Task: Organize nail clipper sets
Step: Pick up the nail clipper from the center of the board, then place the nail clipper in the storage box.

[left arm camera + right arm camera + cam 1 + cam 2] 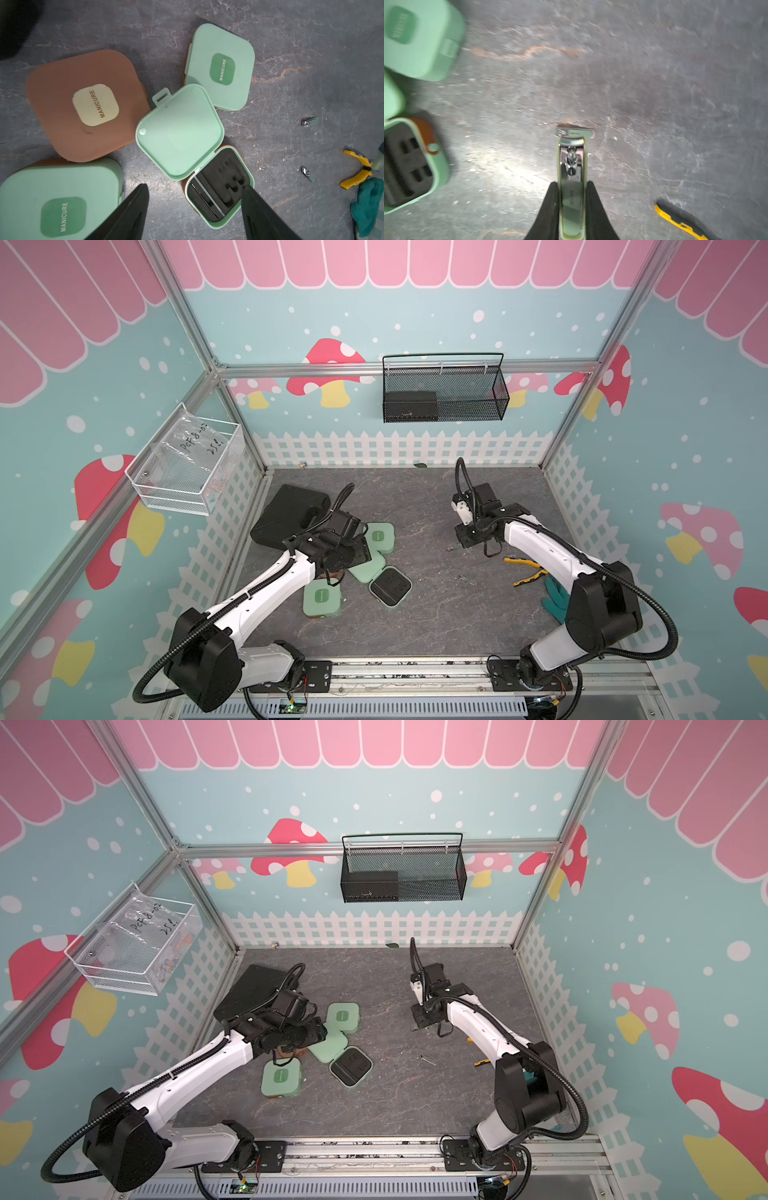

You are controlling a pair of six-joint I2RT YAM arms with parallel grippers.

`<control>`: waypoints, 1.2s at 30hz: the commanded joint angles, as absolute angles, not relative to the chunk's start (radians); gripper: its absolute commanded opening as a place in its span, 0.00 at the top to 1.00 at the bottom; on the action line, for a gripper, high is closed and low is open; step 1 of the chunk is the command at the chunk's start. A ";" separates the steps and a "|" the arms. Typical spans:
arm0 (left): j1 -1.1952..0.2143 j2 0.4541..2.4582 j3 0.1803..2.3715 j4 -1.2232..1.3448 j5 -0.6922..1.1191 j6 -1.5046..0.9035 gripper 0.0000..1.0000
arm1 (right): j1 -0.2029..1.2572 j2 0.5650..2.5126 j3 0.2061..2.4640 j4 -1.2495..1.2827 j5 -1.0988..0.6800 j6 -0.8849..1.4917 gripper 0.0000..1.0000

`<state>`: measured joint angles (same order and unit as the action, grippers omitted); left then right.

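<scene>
Several nail clipper sets cluster under my left gripper, which hangs open and empty above them. A brown case and two mint cases are closed. A third mint case lies open, lid flat, and its black insert holds thin silver tools. Two small silver clippers lie loose on the table. In the right wrist view my right gripper is shut on a larger silver clipper, low over the table. Another small clipper lies crosswise at its tip.
A large black case with a handle lies at the back left, behind the left arm. Yellow-handled pliers and a teal glove lie beside the right arm. A black mesh basket and a white one hang on the walls.
</scene>
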<state>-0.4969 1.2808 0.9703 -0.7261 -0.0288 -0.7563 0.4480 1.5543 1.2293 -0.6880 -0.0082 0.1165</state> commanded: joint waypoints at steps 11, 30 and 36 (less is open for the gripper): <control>-0.415 1.160 0.913 -0.810 -0.041 -0.794 0.27 | 0.865 1.761 1.433 -0.758 -0.060 0.163 0.99; -0.388 1.155 0.897 -0.819 -0.030 -0.779 0.27 | 0.953 2.003 1.437 -0.662 -0.118 0.236 0.99; -0.388 1.154 0.887 -0.814 -0.026 -0.780 0.27 | 0.959 2.007 1.428 -0.666 -0.127 0.239 0.99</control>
